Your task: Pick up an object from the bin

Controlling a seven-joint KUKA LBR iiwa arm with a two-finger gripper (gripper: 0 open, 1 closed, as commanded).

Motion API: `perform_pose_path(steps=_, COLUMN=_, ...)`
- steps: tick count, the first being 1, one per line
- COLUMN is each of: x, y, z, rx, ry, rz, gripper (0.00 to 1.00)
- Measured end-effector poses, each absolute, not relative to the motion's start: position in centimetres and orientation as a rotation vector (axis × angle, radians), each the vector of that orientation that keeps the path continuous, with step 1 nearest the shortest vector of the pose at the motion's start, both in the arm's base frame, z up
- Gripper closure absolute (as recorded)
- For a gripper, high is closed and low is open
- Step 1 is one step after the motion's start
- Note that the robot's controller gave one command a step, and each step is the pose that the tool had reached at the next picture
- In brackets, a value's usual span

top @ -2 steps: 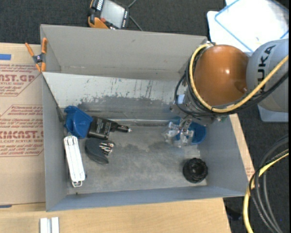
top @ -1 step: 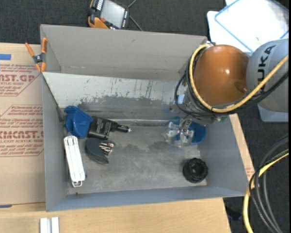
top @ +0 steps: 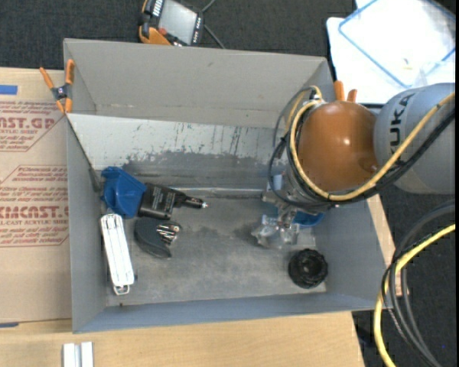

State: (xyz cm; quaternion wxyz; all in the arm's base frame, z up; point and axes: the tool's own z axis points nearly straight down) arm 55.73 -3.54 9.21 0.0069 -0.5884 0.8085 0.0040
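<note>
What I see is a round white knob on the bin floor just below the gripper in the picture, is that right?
Not quite. The round knob is black, not white. The camera view shows it lying on the floor of the bin just below the gripper, as you said.

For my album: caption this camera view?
Robot gripper low in grey bin, beside black round cap, blue tool opposite.

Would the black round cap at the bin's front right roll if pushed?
The black round cap lies flat on the floor of the bin, so it would probably slide, not roll. It looks rigid, and its squat shape seems unlikely to tip.
</note>
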Motion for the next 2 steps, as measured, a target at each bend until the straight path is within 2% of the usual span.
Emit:
perform_pose_path(steps=1, x=56.7, y=-4.1, z=13.8, rx=-1.601, ry=2.68, rz=0.007, gripper=1.0)
perform_pose_path(steps=2, x=57.7, y=-6.5, z=9.6, rx=-2.104, ry=2.312, rz=0.014, gripper=1.0)
